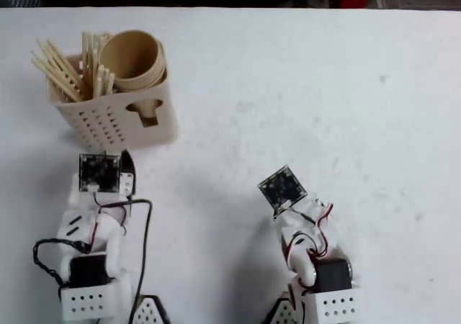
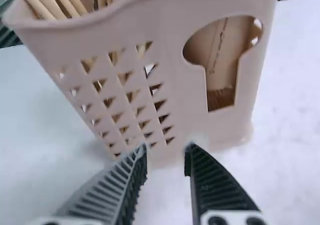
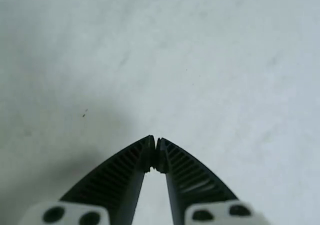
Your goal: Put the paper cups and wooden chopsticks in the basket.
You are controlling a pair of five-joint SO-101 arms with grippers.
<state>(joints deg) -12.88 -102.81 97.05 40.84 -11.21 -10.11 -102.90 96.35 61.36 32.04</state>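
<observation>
The left gripper point(image 2: 165, 160) holds nothing. Its two ribbed jaws stand a little apart, with their tips low over the table point(image 1: 324, 86) and just short of the basket point(image 2: 165, 50). The basket's perforated near wall faces the tips, close but apart from them.

The basket sits at the far left of the table, straight ahead of the left arm. The wooden chopsticks point(image 1: 61, 68) stand in its left part with their long axes roughly upright, fanning out to the left above the rim. The paper cups point(image 1: 133, 57) are nested in its right part, mouth up and tipped slightly. One cup's side shows through the keyhole cut-out in the near wall.

The right gripper point(image 3: 154, 155) is clenched on nothing, its tips touching over bare table. It hangs near the right arm's base, well apart from the basket.

Every cup and chopstick I can see is inside the basket, so the task looks finished. If anything needs a nudge, the left arm is much the nearer, and the move would be straight away from its base. The main risk is pushing the light basket over.
</observation>
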